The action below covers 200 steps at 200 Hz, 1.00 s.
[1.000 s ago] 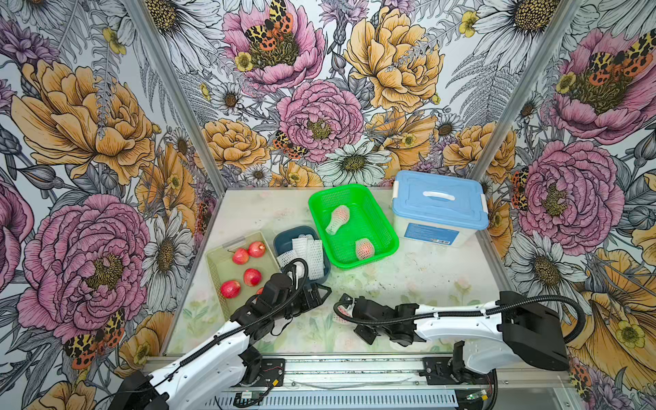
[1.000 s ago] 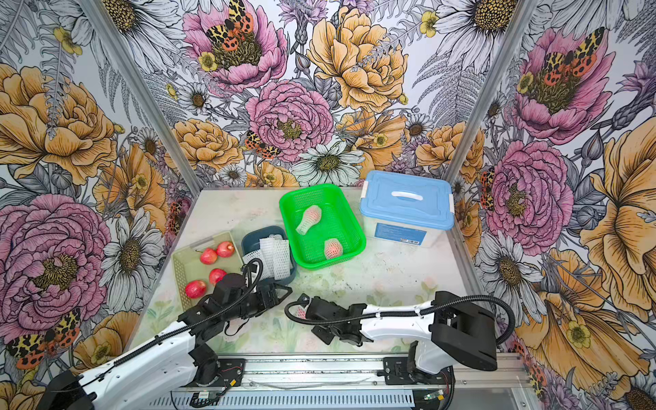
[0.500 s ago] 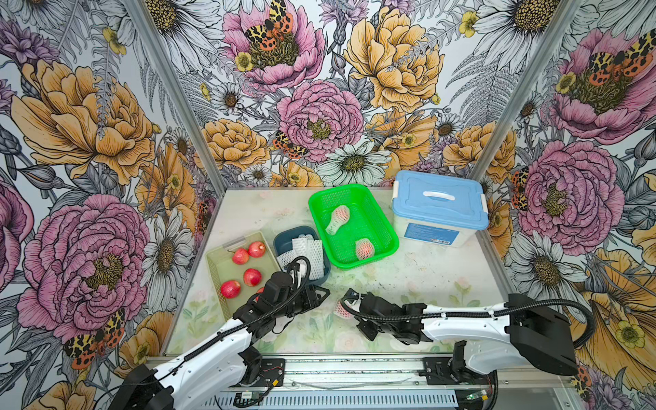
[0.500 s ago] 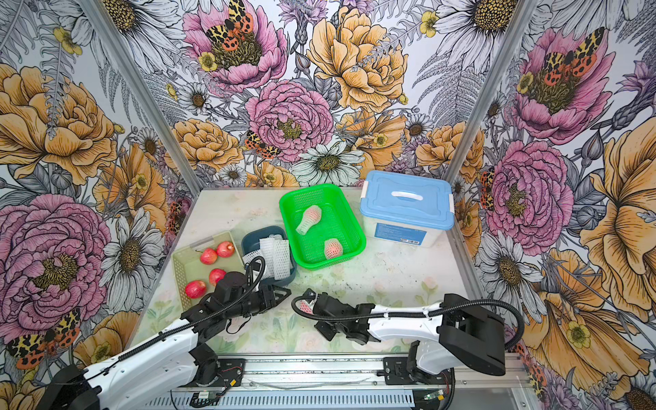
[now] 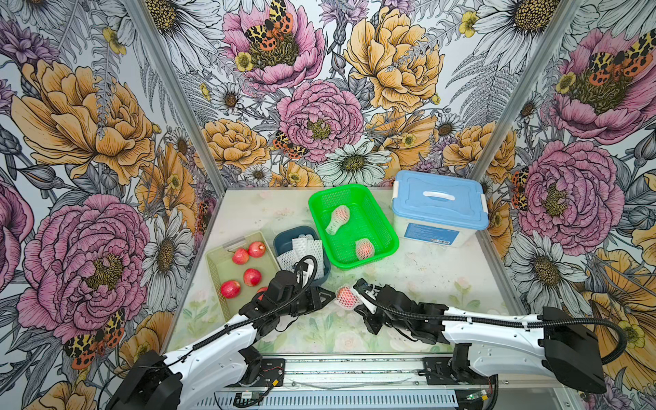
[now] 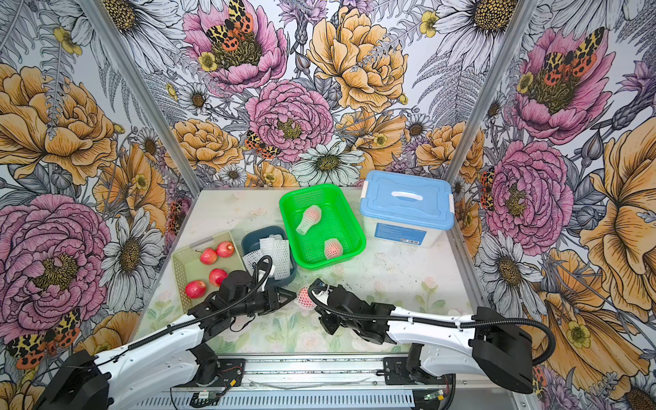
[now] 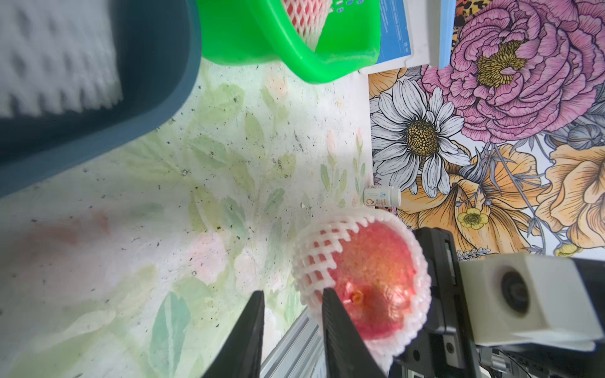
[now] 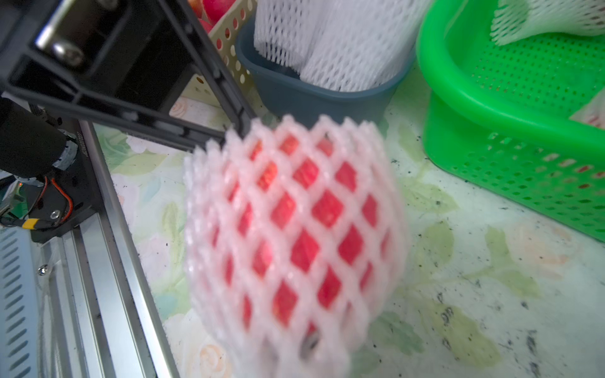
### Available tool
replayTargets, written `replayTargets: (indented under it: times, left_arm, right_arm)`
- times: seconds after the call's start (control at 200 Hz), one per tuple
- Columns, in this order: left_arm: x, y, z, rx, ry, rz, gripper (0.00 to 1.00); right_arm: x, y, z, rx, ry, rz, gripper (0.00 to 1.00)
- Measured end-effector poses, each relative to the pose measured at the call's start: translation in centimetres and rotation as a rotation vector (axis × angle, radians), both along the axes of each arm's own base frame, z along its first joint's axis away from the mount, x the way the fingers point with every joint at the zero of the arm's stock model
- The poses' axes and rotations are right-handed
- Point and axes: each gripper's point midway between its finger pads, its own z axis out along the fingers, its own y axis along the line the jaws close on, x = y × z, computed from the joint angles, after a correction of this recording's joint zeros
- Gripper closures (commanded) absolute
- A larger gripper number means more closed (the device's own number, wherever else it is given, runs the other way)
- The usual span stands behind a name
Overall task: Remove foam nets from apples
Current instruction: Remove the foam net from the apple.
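A red apple in a white foam net hangs just above the table at the front, between my two grippers. My right gripper is shut on the net's far end; the net fills the right wrist view and hides the fingers. My left gripper points at the net's open end, where the bare apple shows. Its jaws stand narrowly apart, and one fingertip lies against the net's rim.
At the back, a green basket holds two netted apples. A dark blue bin holds empty nets. A beige tray holds bare apples. A blue-lidded box stands back right.
My right gripper has lifted the netted apple to the left gripper. The left gripper's jaws have narrowed from wide open, and their tips now sit at the net's rim.
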Motion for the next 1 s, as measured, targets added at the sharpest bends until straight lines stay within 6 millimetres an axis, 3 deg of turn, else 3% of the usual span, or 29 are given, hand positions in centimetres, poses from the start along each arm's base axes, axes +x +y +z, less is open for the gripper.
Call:
replayTargets:
  times: [0.19,0.676,0.856,1.001]
  left_arm:
    - [0.3,-0.7,1.3,-0.029,-0.03,-0.023,0.78]
    - [0.5,-1.7,3.3,-0.05,-0.086,-0.082,0.8]
    - [0.3,-2.3,4.1,-0.063,-0.099,-0.128,0.68]
    - [0.0,-2.6,4.1,-0.067,-0.091,-0.159,0.66]
  right_arm:
    - [-0.1,0.0,0.0,0.004,0.003,0.004,1.0]
    - [-0.3,0.1,0.0,0.005,0.006,0.024,1.0]
    - [-0.3,0.1,0.0,0.004,0.006,0.027,1.0]
    - [0.0,-0.1,0.0,0.002,0.004,0.019,1.0]
